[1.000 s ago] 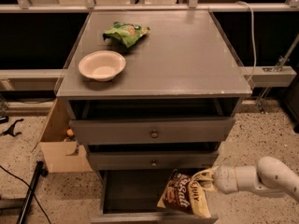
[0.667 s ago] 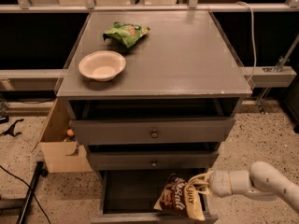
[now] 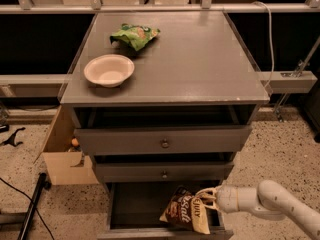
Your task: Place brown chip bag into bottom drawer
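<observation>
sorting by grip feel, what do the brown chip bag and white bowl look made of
The brown chip bag, held by the gripper at the bottom drawer: thin film, likely plastic, going by its crinkles; the white bowl: smooth, matte, possibly paper or plastic.

Cream jaws of gripper (image 3: 209,198) on brown-yellow chip bag (image 3: 186,211).

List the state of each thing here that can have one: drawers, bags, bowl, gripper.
bottom drawer: pulled open.
middle drawer: slightly pulled out.
top drawer: partly pulled out.
brown chip bag: held at its top edge, above the bottom drawer.
gripper: shut on the brown chip bag, over the bottom drawer's right side.
white bowl: upright, empty, on the cabinet top.
green chip bag: lying on the cabinet top.
</observation>
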You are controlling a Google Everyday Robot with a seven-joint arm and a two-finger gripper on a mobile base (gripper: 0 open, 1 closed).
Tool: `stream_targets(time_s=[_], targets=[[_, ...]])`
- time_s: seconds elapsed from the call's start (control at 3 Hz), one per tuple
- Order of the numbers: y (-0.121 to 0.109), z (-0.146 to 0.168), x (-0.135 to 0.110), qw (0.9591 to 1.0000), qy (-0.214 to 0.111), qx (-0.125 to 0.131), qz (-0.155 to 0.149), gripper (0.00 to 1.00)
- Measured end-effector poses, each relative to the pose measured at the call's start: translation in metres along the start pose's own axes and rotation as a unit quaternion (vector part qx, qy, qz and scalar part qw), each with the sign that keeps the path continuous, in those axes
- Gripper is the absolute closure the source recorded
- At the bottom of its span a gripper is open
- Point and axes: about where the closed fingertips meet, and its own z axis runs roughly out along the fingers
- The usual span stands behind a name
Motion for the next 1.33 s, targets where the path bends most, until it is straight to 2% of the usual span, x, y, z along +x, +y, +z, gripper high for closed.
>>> stream_targets(time_s=[0.33,0.67,1.0,1.33], targets=[[-0.008,0.009,0.010,0.9994,0.000,0.035,-0.005,1.00],[-0.014,0.016,0.019,0.9969,0.016,0.077,-0.005,1.00],[-0.015,0.026,0.031,0.9950,0.038,0.092,0.000,1.00],[-0.016,0.026,0.033,0.9947,0.041,0.095,0.000,1.00]])
